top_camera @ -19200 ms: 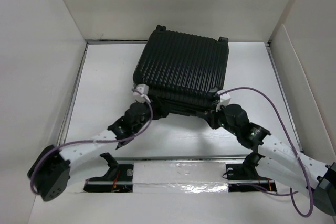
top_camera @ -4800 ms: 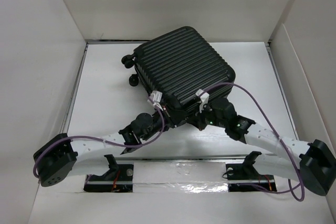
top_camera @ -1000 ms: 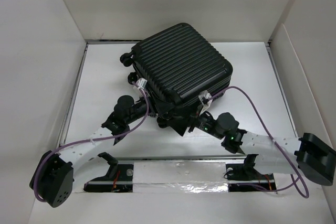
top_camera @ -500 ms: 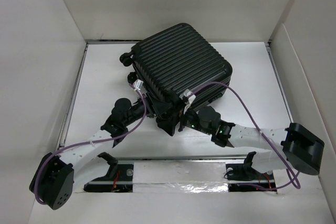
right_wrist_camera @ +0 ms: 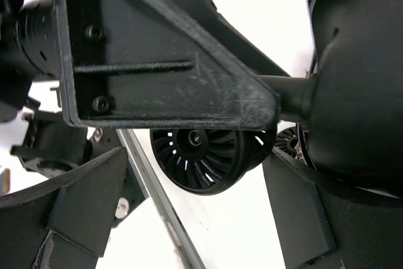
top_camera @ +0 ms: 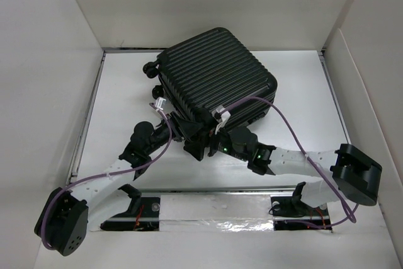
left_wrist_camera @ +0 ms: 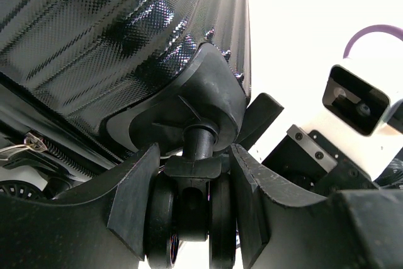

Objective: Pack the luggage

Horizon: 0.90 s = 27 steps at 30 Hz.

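The luggage (top_camera: 217, 74), a black ribbed hard-shell suitcase, lies closed and turned at an angle on the white table, its near-left corner raised. My left gripper (top_camera: 181, 128) is at that corner. In the left wrist view its pads (left_wrist_camera: 135, 187) press on both sides of a twin caster wheel (left_wrist_camera: 192, 209) under the shell (left_wrist_camera: 113, 36). My right gripper (top_camera: 204, 146) is just beside it, open. In the right wrist view its fingers (right_wrist_camera: 88, 206) stand wide apart, with a spoked wheel (right_wrist_camera: 204, 159) beyond the gap and touching neither finger.
White walls (top_camera: 50, 61) close in the table on the left, back and right. A metal rail (top_camera: 214, 190) runs along the near edge. Purple cables (top_camera: 289, 124) loop over both arms. Two more wheels (top_camera: 150, 69) stick out at the suitcase's far-left corner.
My right arm has swung left along the suitcase's near side to the near-left corner, beside the left gripper. The left gripper has closed on the wheel.
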Each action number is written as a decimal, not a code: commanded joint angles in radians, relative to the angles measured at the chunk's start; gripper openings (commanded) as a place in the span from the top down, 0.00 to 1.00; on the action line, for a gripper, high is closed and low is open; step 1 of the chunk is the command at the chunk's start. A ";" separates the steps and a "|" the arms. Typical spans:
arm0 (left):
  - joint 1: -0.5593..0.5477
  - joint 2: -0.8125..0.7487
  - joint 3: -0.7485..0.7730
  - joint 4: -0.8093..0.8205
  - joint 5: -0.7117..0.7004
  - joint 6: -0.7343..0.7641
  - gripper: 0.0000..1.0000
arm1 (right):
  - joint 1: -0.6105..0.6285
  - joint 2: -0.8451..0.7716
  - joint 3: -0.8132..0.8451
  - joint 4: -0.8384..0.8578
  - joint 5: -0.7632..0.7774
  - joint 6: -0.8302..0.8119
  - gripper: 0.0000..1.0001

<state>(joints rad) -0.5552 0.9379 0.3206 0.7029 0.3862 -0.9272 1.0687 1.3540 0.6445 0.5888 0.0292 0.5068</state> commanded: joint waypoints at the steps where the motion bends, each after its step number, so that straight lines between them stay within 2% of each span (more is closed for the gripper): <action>1: -0.020 -0.050 -0.008 0.073 0.085 -0.016 0.64 | -0.023 -0.041 0.053 0.144 0.136 0.018 0.09; 2: -0.020 -0.051 -0.008 0.061 0.085 -0.010 0.64 | -0.023 -0.049 0.050 0.138 0.152 0.035 0.11; 3: -0.020 -0.054 -0.011 0.052 0.082 -0.004 0.64 | -0.023 -0.058 0.046 0.135 0.170 0.038 0.17; 8: -0.020 -0.070 -0.017 0.004 0.068 0.033 0.61 | -0.041 -0.075 0.049 0.101 0.201 0.056 0.29; 9: -0.020 -0.071 -0.017 -0.002 0.065 0.037 0.61 | -0.041 -0.073 0.047 0.105 0.198 0.059 0.39; 10: -0.020 -0.071 -0.017 -0.009 0.063 0.044 0.61 | -0.041 -0.075 0.046 0.106 0.195 0.064 0.42; 13: -0.020 -0.068 -0.017 -0.011 0.074 0.048 0.59 | -0.052 -0.061 0.053 0.112 0.157 0.065 0.27; 14: -0.020 -0.064 -0.018 -0.003 0.083 0.044 0.56 | -0.061 -0.052 0.070 0.092 0.135 0.067 0.19; 16: -0.020 -0.057 -0.026 0.024 0.101 0.031 0.51 | -0.061 -0.039 0.081 0.085 0.103 0.067 0.14; 21: -0.020 -0.048 -0.044 0.105 0.135 -0.013 0.37 | -0.061 -0.023 0.012 0.155 0.005 0.136 0.09; 24: -0.052 -0.036 -0.043 0.132 0.134 -0.022 0.32 | -0.061 -0.026 -0.035 0.223 -0.012 0.179 0.09; 27: -0.061 -0.016 -0.044 0.158 0.143 -0.030 0.32 | -0.085 -0.032 -0.039 0.224 0.006 0.165 0.09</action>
<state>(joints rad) -0.5861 0.9154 0.2874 0.7490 0.4309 -0.9485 1.0191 1.3300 0.5911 0.6601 -0.0074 0.6441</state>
